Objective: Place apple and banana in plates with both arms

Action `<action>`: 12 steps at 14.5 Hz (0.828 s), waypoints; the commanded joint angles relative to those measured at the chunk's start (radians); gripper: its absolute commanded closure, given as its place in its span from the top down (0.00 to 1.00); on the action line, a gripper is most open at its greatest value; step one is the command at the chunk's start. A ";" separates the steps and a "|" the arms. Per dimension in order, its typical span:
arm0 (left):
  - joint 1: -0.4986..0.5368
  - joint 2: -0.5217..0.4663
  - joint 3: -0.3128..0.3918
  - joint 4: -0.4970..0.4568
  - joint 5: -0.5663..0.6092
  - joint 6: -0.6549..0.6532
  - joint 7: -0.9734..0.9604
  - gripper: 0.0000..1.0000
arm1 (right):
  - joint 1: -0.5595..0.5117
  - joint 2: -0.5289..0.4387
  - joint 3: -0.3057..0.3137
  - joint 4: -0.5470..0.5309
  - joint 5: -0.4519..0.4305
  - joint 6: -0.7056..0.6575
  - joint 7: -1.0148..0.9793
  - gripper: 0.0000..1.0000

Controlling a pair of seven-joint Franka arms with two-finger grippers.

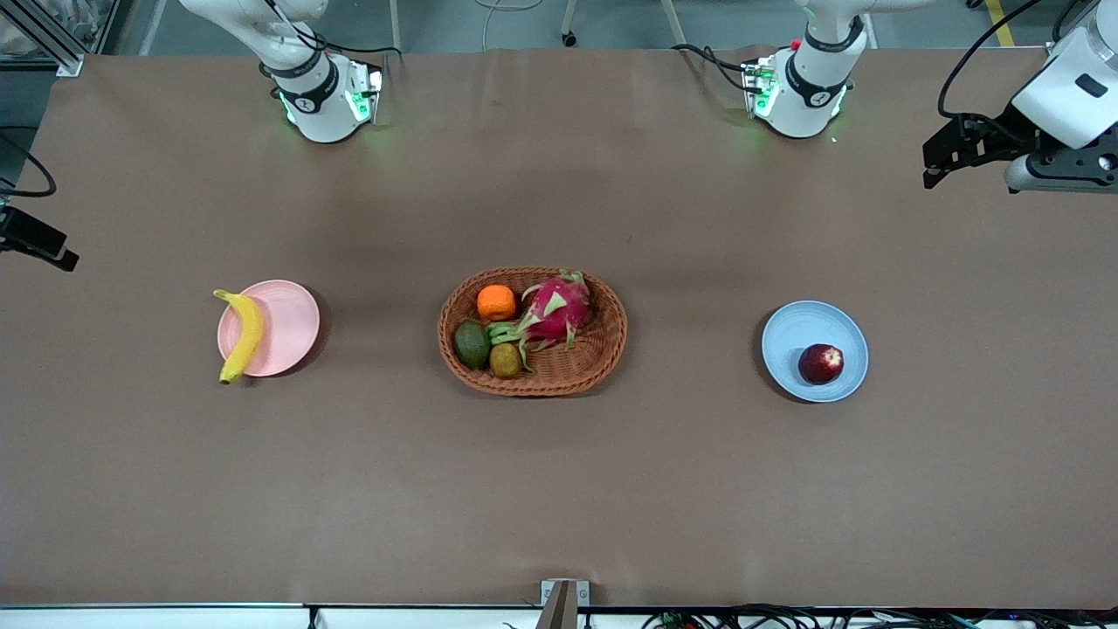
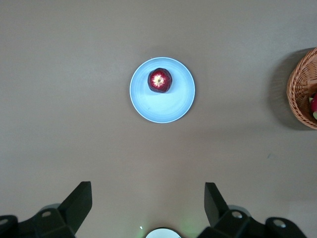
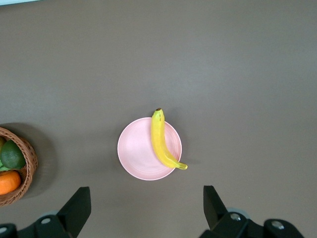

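The dark red apple (image 1: 820,363) sits in the light blue plate (image 1: 799,332) toward the left arm's end of the table; in the left wrist view the apple (image 2: 160,80) rests near the plate's (image 2: 168,106) middle. The yellow banana (image 1: 244,336) lies across the pink plate (image 1: 284,328) along its rim, with its tips overhanging; the right wrist view shows the banana (image 3: 161,141) and plate (image 3: 136,148). My left gripper (image 1: 933,170) (image 2: 147,198) is open and empty, high over the table's end. My right gripper (image 1: 52,249) (image 3: 147,201) is open and empty, high over the other end.
An oval wicker basket (image 1: 533,384) stands mid-table between the plates, holding an orange (image 1: 496,302), a pink dragon fruit (image 1: 555,307) and two green fruits. Its rim shows in both the left wrist view (image 2: 299,94) and the right wrist view (image 3: 27,163). Both arm bases stand along the table's edge.
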 commanded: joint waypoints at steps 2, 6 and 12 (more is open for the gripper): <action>0.004 -0.018 -0.004 -0.012 0.016 0.011 0.021 1.00 | -0.012 -0.060 0.017 -0.081 -0.012 0.044 -0.015 1.00; 0.004 -0.012 0.001 -0.003 0.014 0.006 0.021 1.00 | -0.018 -0.121 0.016 -0.199 -0.012 0.108 -0.017 1.00; 0.004 -0.006 0.004 0.019 0.017 0.003 0.015 1.00 | -0.010 -0.148 0.019 -0.218 -0.020 0.095 -0.023 1.00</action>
